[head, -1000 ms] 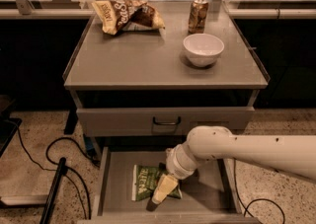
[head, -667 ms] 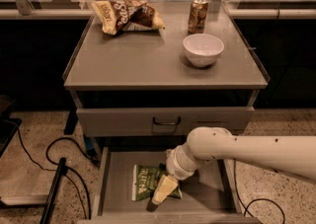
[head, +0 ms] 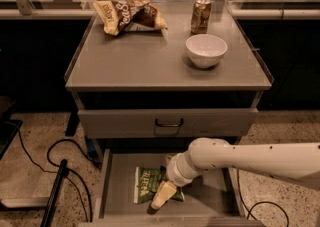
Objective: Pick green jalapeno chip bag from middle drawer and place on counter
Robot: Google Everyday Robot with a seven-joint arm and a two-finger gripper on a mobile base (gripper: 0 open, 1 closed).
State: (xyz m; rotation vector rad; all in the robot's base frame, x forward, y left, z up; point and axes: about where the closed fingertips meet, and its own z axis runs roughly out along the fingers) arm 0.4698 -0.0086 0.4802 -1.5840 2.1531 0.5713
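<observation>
The green jalapeno chip bag (head: 148, 183) lies flat on the floor of the open middle drawer (head: 119, 181), white strip toward the left. My gripper (head: 159, 200) reaches down into the drawer from the right on a white arm and sits over the bag's right front part, hiding that part. The counter (head: 145, 56) is the broad grey top of the cabinet above.
On the counter stand a brown-and-yellow chip bag (head: 129, 15) at the back left, a soda can (head: 201, 15) at the back right and a white bowl (head: 206, 50) in front of it. A closed drawer front with a black handle (head: 168, 122) sits above the open drawer. Cables (head: 55, 163) lie on the floor at left.
</observation>
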